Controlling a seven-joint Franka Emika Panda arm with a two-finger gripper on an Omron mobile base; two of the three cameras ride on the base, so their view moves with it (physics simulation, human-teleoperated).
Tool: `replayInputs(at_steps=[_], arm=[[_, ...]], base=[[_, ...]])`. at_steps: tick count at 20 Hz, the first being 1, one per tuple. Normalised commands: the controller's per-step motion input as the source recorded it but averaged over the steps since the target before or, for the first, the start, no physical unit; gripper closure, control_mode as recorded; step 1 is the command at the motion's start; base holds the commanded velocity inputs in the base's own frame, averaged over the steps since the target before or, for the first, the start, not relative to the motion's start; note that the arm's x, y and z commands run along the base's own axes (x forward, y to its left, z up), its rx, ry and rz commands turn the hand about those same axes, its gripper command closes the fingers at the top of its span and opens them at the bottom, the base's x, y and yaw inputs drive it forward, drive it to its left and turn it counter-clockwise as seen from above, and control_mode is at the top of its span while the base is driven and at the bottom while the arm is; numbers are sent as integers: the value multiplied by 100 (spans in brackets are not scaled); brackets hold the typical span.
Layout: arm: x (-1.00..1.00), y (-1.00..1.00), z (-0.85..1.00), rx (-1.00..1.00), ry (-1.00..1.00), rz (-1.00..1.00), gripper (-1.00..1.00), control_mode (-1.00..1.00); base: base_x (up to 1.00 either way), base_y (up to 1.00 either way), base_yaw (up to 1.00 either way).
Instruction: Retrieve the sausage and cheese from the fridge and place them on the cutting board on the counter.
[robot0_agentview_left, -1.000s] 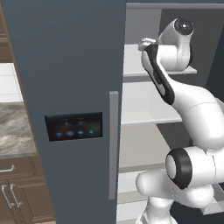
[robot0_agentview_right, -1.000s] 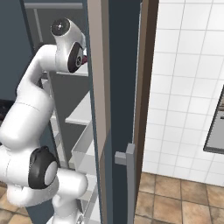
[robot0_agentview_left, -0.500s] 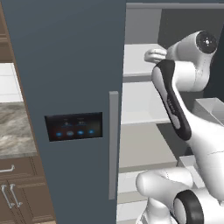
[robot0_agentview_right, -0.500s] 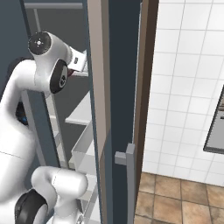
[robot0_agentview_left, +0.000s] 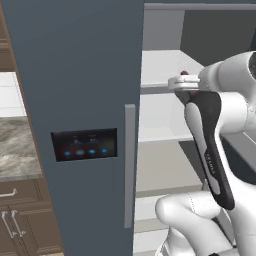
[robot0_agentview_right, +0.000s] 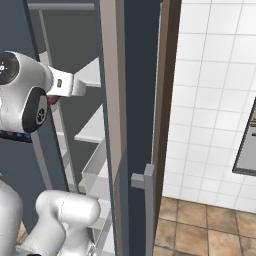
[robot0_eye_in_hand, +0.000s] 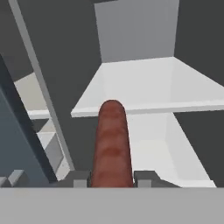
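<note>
In the left base view, the white arm reached into the open fridge (robot0_agentview_left: 75, 100). A bit of red sausage (robot0_agentview_left: 184, 74) peeked out at the hand, just above a white shelf (robot0_agentview_left: 165, 67). The counter (robot0_agentview_left: 17, 147) sat far off to the side, past the closed door.

In the right base view, the hand was beside the shelf edge, with a small red bit of sausage under it.

In the hand view, the gripper (robot0_eye_in_hand: 112, 178) pinched the sausage between its 2 tips. The sausage stuck straight out ahead, over the shelf. I think step 1 was in hand: carrying the sausage out. Next, the arm needed to back out without bumping the shelf or door, then go to the board.
</note>
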Motion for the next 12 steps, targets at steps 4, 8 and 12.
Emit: replayInputs(at_steps=[4,8,12], arm=[[-72,35,0,-5,1,7,100,-100],[-44,31,-8,-4,0,10,100,-100],[-14,14,-2,0,0,8,100,-100]], base=[[0,0,0],[0,0,0],[0,0,0]])
